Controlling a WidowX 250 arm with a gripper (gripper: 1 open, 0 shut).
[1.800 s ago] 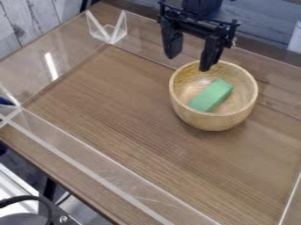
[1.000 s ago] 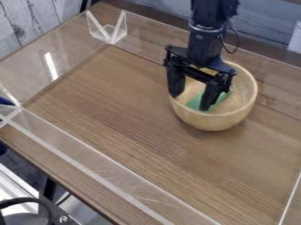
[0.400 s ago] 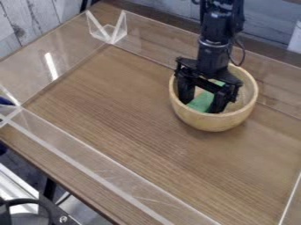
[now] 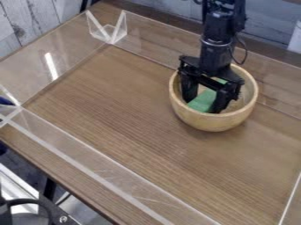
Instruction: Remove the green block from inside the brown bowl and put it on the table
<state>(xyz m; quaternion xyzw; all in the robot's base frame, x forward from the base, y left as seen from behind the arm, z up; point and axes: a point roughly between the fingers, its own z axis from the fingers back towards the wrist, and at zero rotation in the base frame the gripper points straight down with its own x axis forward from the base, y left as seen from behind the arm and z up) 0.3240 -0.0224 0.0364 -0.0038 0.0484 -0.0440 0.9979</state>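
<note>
The brown bowl (image 4: 188,113) stands on the table (image 4: 118,114) at the right. Inside it lies the green block (image 4: 205,102), partly covered by the arm. My gripper (image 4: 209,93) points straight down into the bowl, open, with one black finger on each side of the block. Whether the fingers touch the block cannot be made out.
Low clear acrylic walls (image 4: 70,149) edge the table along the front and left. A clear acrylic piece (image 4: 108,29) stands at the back left corner. A planked wall runs behind the table.
The gripper has come down from above the bowl's left rim into the bowl and now straddles the green block. Its jaws have stayed open. The bowl has not moved.
</note>
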